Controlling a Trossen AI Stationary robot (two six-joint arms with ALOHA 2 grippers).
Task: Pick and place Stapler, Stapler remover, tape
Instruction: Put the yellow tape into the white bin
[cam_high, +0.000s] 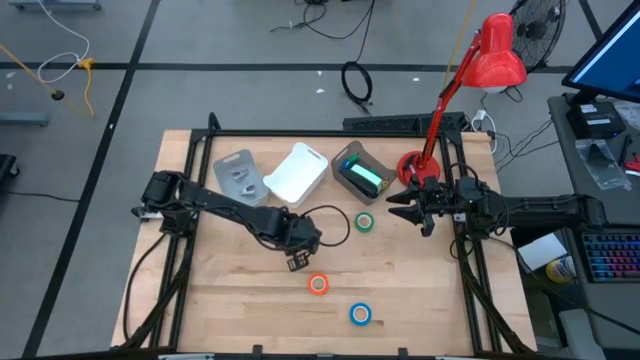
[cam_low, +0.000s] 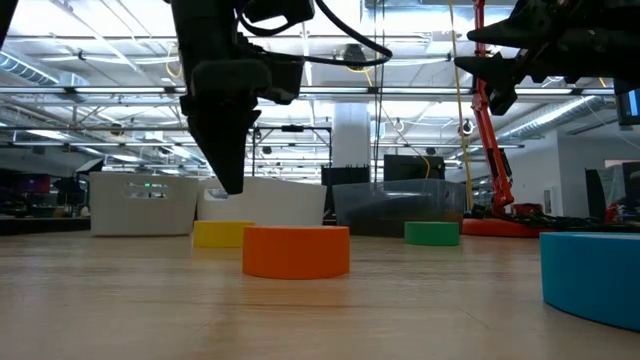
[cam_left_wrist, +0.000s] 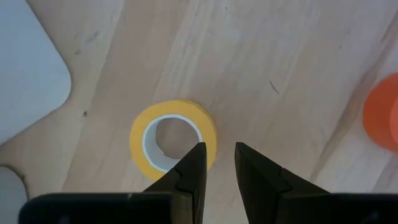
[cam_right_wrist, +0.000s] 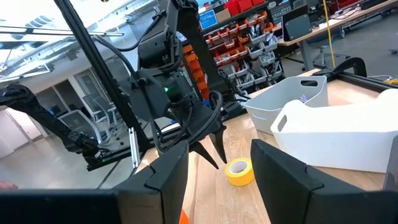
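Note:
Four tape rolls lie flat on the wooden table: yellow (cam_left_wrist: 138, 140), orange (cam_high: 318, 284), green (cam_high: 364, 222) and blue (cam_high: 360, 314). My left gripper (cam_left_wrist: 219, 149) points down just above the yellow roll (cam_low: 222, 233). Its fingers stand a narrow gap apart with nothing between them, over the roll's rim, and its arm hides the roll in the high view. A green thing (cam_high: 366, 178), seemingly the stapler, lies in a dark bin (cam_high: 347, 160). I cannot make out the stapler remover. My right gripper (cam_high: 412, 212) waits open at the table's right side, raised and level.
A grey tray (cam_high: 238, 172) and a white tray (cam_high: 297, 172) stand at the back beside the dark bin. A red desk lamp (cam_high: 497, 55) rises from its base (cam_high: 410, 165) at the back right. Black frame rails (cam_high: 195, 170) border the table. Bare wood lies around the orange and blue rolls.

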